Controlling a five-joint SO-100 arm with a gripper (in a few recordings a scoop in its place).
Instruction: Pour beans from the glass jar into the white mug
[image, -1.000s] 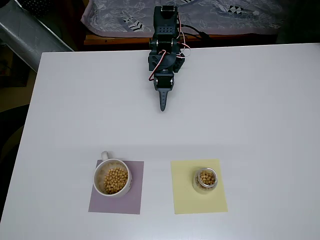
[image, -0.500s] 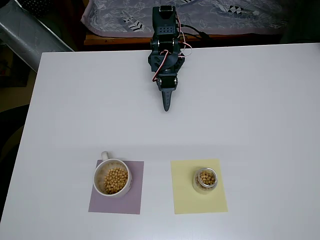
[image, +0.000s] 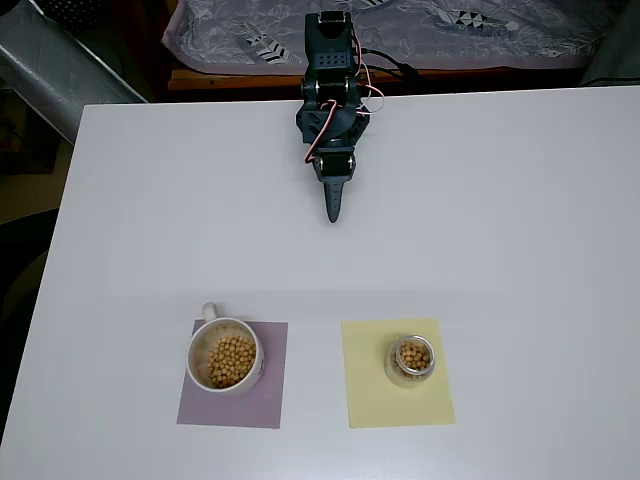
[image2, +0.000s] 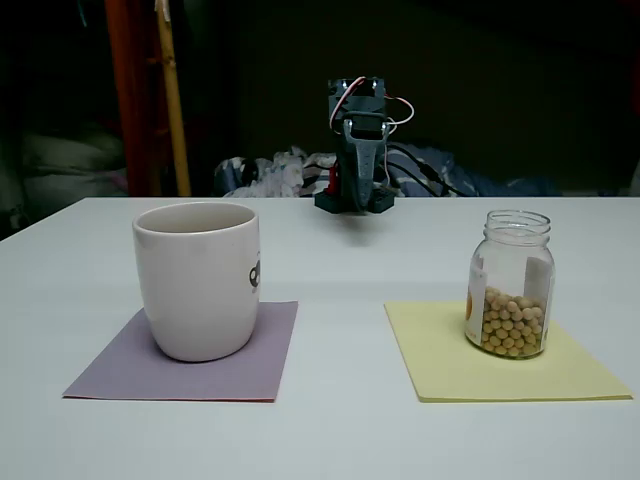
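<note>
The arm sat folded at the far edge of the white tabletop (image: 500, 200), its tool (image: 334, 212) pointing toward the near side with the jaws pressed together and gripping nothing. In the overhead view the tool hung over bare tabletop, well apart from both containers.

The mug (image: 226, 356) stood upright on a purple mat (image: 270, 395) at the lower left of the overhead view, its handle turned toward the arm. A heap of beans (image: 232, 361) lay inside it. In the fixed view the mug (image2: 197, 279) rose at the left on the mat (image2: 260, 360), a dark mark showing on its right side; its contents were hidden by the wall.

The jar (image: 411, 360) stood upright on a yellow mat (image: 370, 390), to the right of the mug and apart from it. In the fixed view the jar (image2: 511, 283) was open-mouthed, with beans (image2: 510, 322) filling roughly its lower half above the yellow mat (image2: 440, 360).

Crumpled patterned cloth (image: 240, 30) lay beyond the tabletop behind the arm.
</note>
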